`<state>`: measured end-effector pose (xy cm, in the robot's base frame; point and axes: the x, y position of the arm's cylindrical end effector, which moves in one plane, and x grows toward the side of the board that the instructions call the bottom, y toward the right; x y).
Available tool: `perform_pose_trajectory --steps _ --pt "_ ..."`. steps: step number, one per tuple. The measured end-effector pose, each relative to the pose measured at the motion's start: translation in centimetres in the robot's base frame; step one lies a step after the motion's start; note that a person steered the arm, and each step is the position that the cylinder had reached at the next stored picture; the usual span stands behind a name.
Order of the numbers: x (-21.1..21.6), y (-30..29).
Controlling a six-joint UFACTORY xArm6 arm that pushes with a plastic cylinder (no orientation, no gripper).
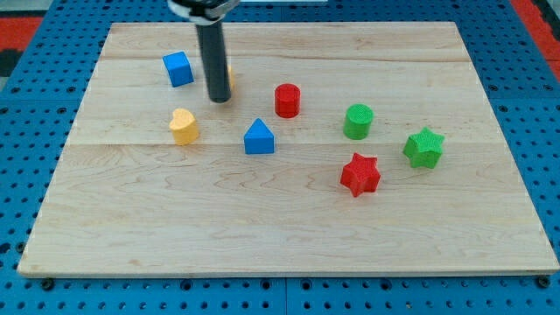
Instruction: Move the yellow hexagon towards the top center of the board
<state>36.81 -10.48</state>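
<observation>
The yellow hexagon (230, 77) is almost wholly hidden behind my rod; only a thin yellow sliver shows at the rod's right edge, in the upper left part of the board. Its shape cannot be made out. My tip (219, 99) rests on the board just below and in front of that sliver, apparently touching it or very close. The blue cube (178, 68) lies to the tip's left. The red cylinder (287, 100) lies to the tip's right.
A yellow heart (184, 126) and a blue triangular block (259, 137) lie below the tip. A green cylinder (358, 121), a green star (423, 147) and a red star (360, 174) lie at the right. The wooden board (289, 245) sits on blue pegboard.
</observation>
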Motion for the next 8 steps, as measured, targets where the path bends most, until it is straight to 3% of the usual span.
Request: perform_pose_trajectory --steps 1,2,3,4,5,6,7,8 --pt "-1.5 -2.9" --pt "-1.5 5.5" --pt "-3.7 9.3" --pt "-1.2 8.2" --pt "-2.6 -0.6" --pt "-3.0 2.5" --pt "-6.3 6.5" --pt "-12.0 4.9"
